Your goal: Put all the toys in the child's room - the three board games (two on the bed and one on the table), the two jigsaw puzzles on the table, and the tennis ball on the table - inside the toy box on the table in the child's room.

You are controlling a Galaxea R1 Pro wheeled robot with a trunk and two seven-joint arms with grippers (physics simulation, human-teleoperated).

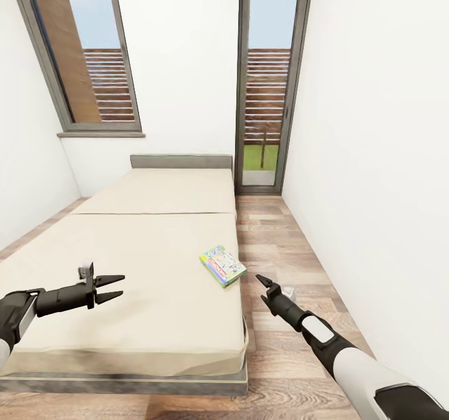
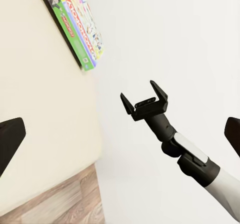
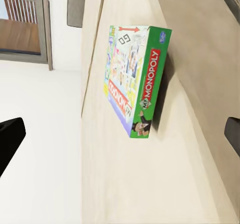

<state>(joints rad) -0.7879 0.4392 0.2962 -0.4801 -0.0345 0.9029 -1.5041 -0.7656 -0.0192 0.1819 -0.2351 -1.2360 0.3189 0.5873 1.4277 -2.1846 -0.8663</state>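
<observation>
A Monopoly board game with a green edge lies flat on the beige bed, close to its right side. The same box fills the middle of the right wrist view, and its corner appears in the left wrist view. My left gripper hovers open over the bed's front left part, well left of the box, holding nothing. My right gripper is open and empty beside the bed's right edge, just right of and nearer than the box; its spread fingers face the left wrist camera.
A strip of wood floor runs between the bed and the white right wall. A grey headboard, a window and a glass door stand at the far end.
</observation>
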